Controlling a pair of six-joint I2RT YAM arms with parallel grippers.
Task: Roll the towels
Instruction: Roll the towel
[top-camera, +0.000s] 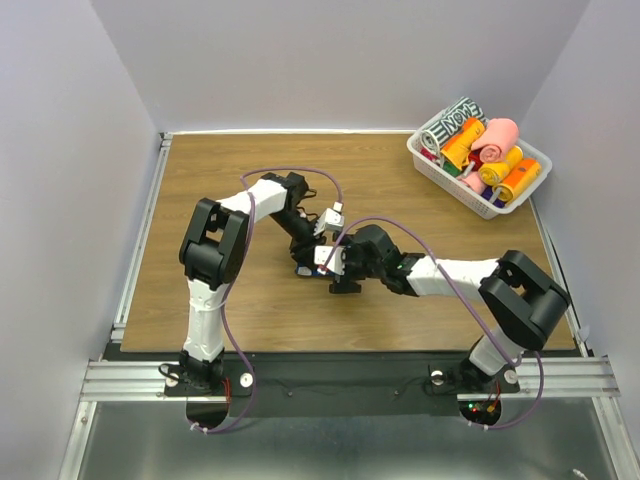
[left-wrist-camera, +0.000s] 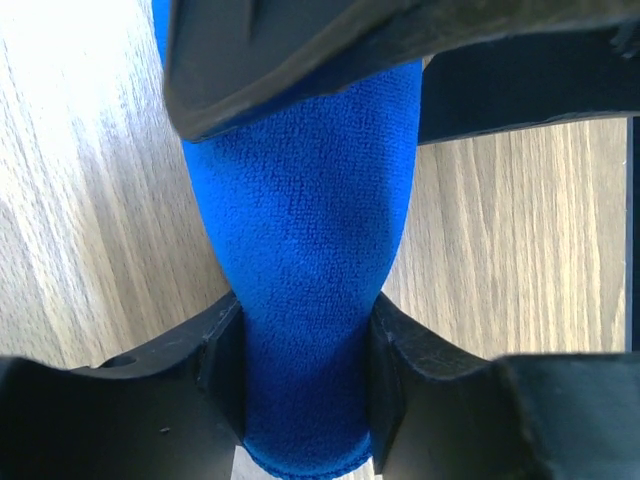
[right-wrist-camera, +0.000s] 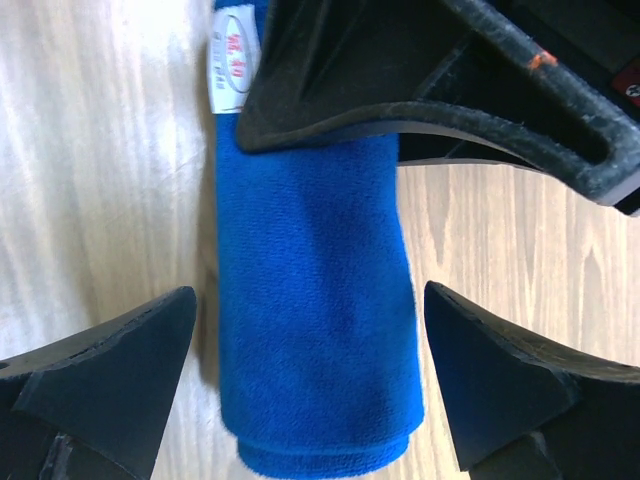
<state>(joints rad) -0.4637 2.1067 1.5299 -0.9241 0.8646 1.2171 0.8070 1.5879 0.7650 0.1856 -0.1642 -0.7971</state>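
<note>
A royal blue towel (left-wrist-camera: 305, 230), rolled into a tight tube, lies on the wooden table (top-camera: 230, 170). My left gripper (left-wrist-camera: 305, 350) is opening around one end of the roll, its pads still touching both sides. At the other end my right gripper (right-wrist-camera: 310, 330) stands open, a finger on each side of the blue towel (right-wrist-camera: 315, 300) with a gap at both. A white label (right-wrist-camera: 232, 50) shows on the roll. In the top view both grippers, left (top-camera: 306, 264) and right (top-camera: 338, 276), meet at the table's middle and hide the roll. A pink towel roll (top-camera: 497, 135) lies in the basket.
A white basket (top-camera: 428, 160) at the back right corner holds several orange, red and patterned towel rolls. Each wrist view shows the other gripper's black finger close above the roll. Grey walls enclose the table on three sides.
</note>
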